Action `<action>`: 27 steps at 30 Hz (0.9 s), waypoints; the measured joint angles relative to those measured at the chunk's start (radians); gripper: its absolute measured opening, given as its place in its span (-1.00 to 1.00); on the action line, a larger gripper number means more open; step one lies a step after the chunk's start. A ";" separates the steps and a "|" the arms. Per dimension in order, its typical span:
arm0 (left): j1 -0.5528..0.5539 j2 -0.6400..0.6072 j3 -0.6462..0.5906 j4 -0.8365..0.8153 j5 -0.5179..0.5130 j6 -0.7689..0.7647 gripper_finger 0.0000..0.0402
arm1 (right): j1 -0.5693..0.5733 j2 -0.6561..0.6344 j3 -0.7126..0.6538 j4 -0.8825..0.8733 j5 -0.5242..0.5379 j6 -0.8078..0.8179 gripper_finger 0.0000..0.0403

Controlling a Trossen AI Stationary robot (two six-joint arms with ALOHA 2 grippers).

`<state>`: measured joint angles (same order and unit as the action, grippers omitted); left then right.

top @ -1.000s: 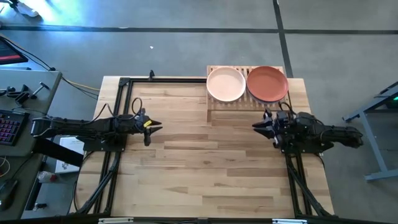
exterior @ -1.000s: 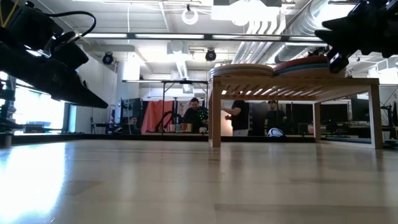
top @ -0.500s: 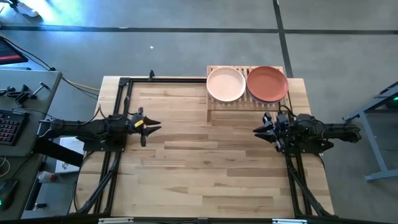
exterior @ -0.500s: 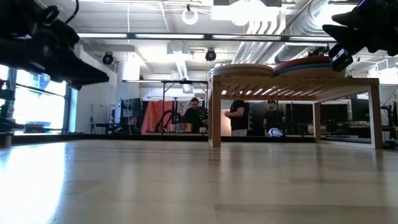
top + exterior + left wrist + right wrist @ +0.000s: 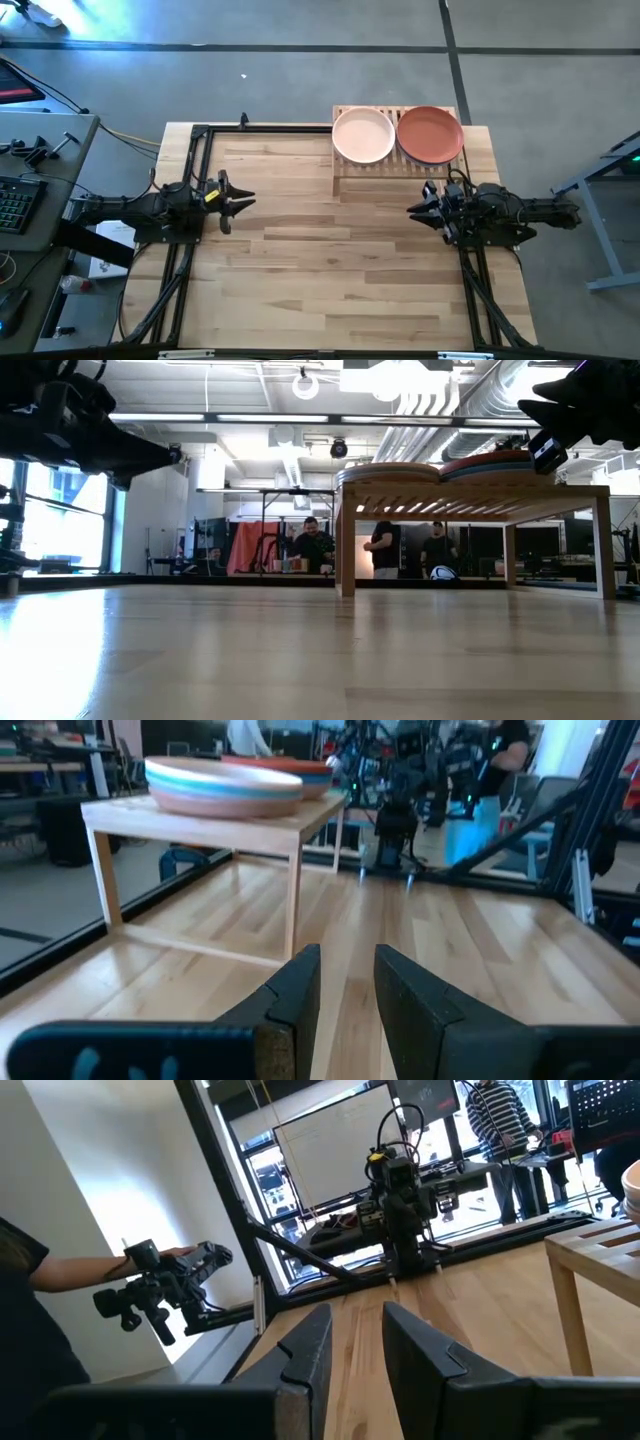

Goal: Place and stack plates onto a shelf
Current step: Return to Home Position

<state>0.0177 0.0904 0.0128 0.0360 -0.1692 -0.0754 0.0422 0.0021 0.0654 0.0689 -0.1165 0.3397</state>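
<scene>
High view from above shows the low light-wood shelf with a slatted top (image 5: 385, 167) at the far edge of the pale wooden worktop (image 5: 330, 270), towards the right arm's side. Two piles of round plates sit on it, side by side. A pale pink plate (image 5: 362, 135) tops one pile. A terracotta plate (image 5: 430, 134) tops the other pile, the one nearer the right arm. The low view shows that each pile has a few plates in it, but I cannot count them. No plate lies on the worktop. Now for what has changed. The left claw (image 5: 238, 200) has moved mostly upwards over the last second, and in the low view it sits higher than it did. The right claw (image 5: 412, 208) has pulled back only a little and has hardly moved in the last half second. It hangs just in front of the shelf, near the terracotta pile, and does not touch it. Both wrist views show the two dark fingers a small way apart, with nothing between them. So both claws are a bit open and hold nothing. I think the stacking is done, and the arms are just going back to their rest places.
</scene>
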 joint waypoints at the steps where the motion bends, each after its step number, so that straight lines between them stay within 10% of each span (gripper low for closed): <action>1: 0.000 -0.013 0.000 0.000 0.000 0.000 -0.56 | 0.000 0.000 0.000 0.000 0.000 0.000 -0.63; 27: 0.000 -0.085 0.000 0.002 0.000 0.000 -0.56 | 0.000 0.005 0.000 -0.024 -0.001 0.000 -0.63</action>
<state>0.0177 0.0055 0.0124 0.0380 -0.1696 -0.0754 0.0422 0.0067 0.0658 0.0444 -0.1179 0.3397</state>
